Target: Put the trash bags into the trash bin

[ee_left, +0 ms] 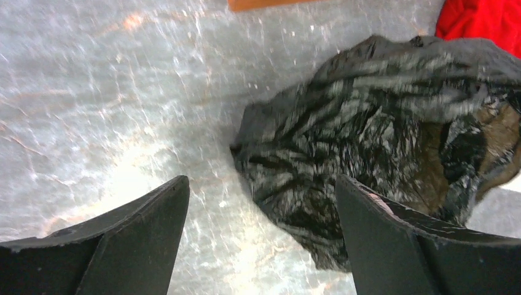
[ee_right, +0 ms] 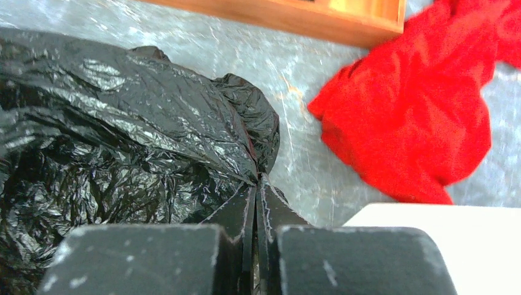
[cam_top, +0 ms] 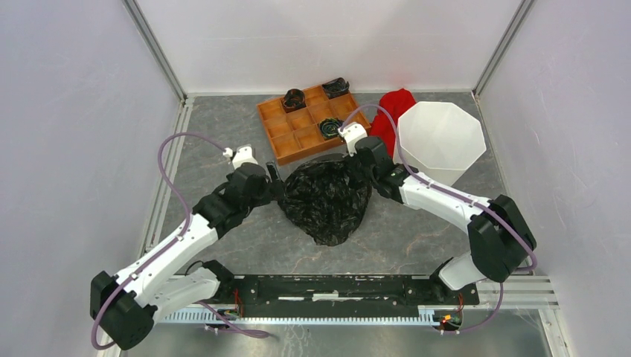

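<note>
Currently the trash bag [cam_top: 327,199] hangs from the right gripper in one crumpled black mass between the two arms. It is outside the trash bin [cam_top: 446,134].

Right gripper [cam_top: 356,165]: at the bag's far right edge. In its wrist view the right gripper [ee_right: 257,184] has its fingers pressed together, with only a hairline gap, and a gathered fold of the trash bag [ee_right: 123,123] is pinched at the tips. How much film sits between the pads is hidden by the fingers themselves.

Left gripper [cam_top: 277,186]: at the bag's left edge. In its wrist view the left gripper [ee_left: 262,184] stands wide open with nothing held. The trash bag [ee_left: 381,135] lies ahead of it, motion-blurred, and the right-hand finger covers the bag's near margin, so I cannot tell whether they touch.

Bin: upright at the far right of the table, apart from the bag, with the right arm partly across its near wall. The bin's base is not visible from above.

Red cloth [cam_top: 393,111]: between the tray [cam_top: 298,137] and the bin, partly hidden behind the bin rim. In the right wrist view the red cloth [ee_right: 418,117] is cut off at the frame edge. A white surface in that view's lower right corner is too cropped to identify.

Three tray compartments hold small dark items [cam_top: 293,99], too small to make out.
</note>
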Motion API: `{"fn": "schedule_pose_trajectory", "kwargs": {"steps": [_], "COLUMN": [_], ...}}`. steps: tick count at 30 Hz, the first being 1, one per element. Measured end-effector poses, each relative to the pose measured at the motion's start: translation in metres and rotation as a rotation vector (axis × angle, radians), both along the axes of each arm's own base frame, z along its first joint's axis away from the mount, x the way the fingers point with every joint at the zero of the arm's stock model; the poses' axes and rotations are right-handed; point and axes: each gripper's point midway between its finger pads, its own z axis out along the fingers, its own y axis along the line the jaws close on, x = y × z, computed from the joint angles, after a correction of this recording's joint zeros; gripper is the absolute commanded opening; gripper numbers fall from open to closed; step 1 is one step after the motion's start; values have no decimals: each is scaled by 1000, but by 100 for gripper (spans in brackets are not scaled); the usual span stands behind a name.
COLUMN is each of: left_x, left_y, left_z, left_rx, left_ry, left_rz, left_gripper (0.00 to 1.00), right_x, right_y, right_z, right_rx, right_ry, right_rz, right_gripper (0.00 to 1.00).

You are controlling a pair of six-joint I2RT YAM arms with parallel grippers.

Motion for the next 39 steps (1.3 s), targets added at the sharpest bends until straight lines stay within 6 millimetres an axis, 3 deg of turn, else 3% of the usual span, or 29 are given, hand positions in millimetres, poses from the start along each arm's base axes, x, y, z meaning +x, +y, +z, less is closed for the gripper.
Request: {"fn": "schedule_pose_trajectory", "kwargs": {"steps": [3, 7, 10, 13, 20, 25, 31, 35, 39], "left_x": [-11, -37, -60, -71, -59, -46, -40, -39, -39], "left_y": [-4, -13, -21, -32, -60, -71, -75, -74, -68], "left_z": [-12, -55, -91, -109, -113, -115, -113, -114, -120], "left_rx": [-57, -151, -227, -282, -380, -412, -432, -428, -401], "left_ry": [34, 154, 267, 348, 392, 399, 389, 386, 391], "left_rz": [-5, -22, -30, -35, -55, -31, -13, -4, 20], "left_gripper": [85, 80, 76, 76, 75, 52, 42, 25, 13], "right_x": [-5, -12, -14, -17, -23, -24, -26, -27, -29], "right_y": [-11, -17, -18, -20, -21, -18, -14, -13, -13], "right_z": [-14, -26, -25, -22, -21, -19, -18, -18, -19], "right_rx": [-4, -14, -6, 7, 19, 35, 48, 51, 53], "right_ry": [29, 57, 54, 45, 43, 44, 51, 52, 56], "right_rz": [-56, -79, -81, -77, -65, -47, -27, -21, -15], "right_gripper": [0, 0, 0, 0, 0, 0, 0, 0, 0]}}
